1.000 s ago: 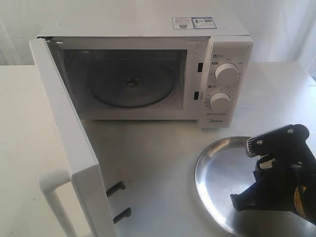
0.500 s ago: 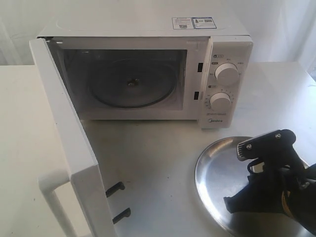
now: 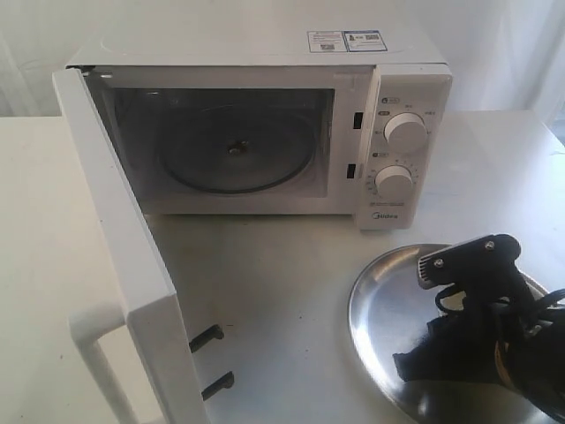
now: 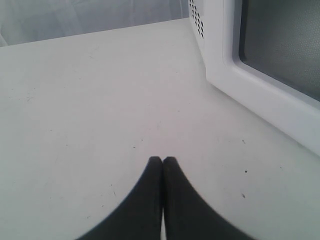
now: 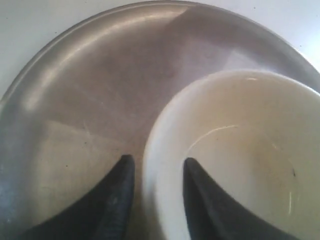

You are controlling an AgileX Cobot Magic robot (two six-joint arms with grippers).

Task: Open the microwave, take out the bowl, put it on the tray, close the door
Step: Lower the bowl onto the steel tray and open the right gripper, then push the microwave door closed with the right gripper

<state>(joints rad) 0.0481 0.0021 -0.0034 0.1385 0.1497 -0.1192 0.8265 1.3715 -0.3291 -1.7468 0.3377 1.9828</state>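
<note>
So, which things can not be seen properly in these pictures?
1. The bowl: in the exterior view, hidden behind the right gripper; in the right wrist view, cut off by the frame edge.
2. Whether it rests on the tray: unclear in both views.
3. The left gripper: absent from the exterior view, perhaps behind the door.
4. Markings of the upper dial: too small, exterior view.

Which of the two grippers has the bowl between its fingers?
The right gripper: its fingers straddle the rim of the bowl, over the tray. The left gripper is shut on nothing, above the table near the door.
</note>
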